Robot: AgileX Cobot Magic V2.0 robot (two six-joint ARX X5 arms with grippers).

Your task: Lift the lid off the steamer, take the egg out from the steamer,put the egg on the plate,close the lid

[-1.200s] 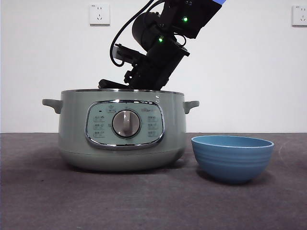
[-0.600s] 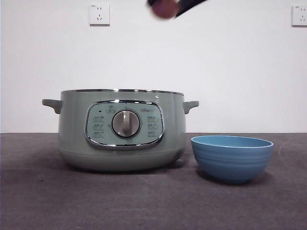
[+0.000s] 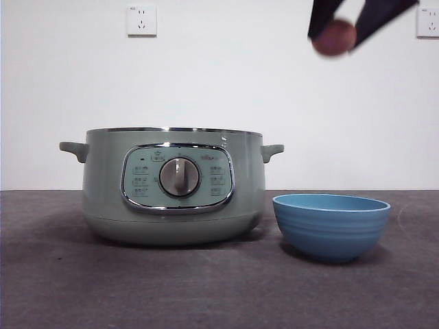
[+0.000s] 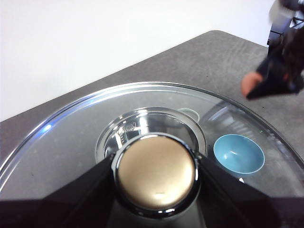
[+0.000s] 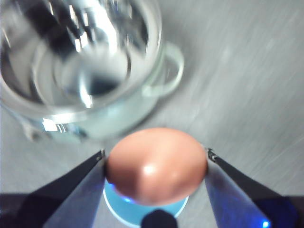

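— Brown and smooth, that egg (image 5: 156,165). Why is it up in the air, well above the blue plate (image 3: 332,226)?

— The right gripper (image 3: 336,31) has its two jaws pressed on either side of the egg, carrying it high so it clears the rim of the steamer (image 3: 173,185). In the right wrist view the plate shows directly under the egg, so I judge it is being lined up for the drop-off.

— And the steamer sits open beside the plate?

— Yes, no cover on it in the front view. The lid (image 4: 71,156) is held away by the left gripper (image 4: 156,173), whose jaws are clamped on the round knob. That arm is out of the front view, and through the glass you can see the steamer and the plate below, so it is parked above them, keeping the pot free.

— What is left, then?

— By my reading: lower the egg gently into the plate, let go, then bring the lid back over the steamer. An egg rolls, so a low, soft release inside the plate makes sense.
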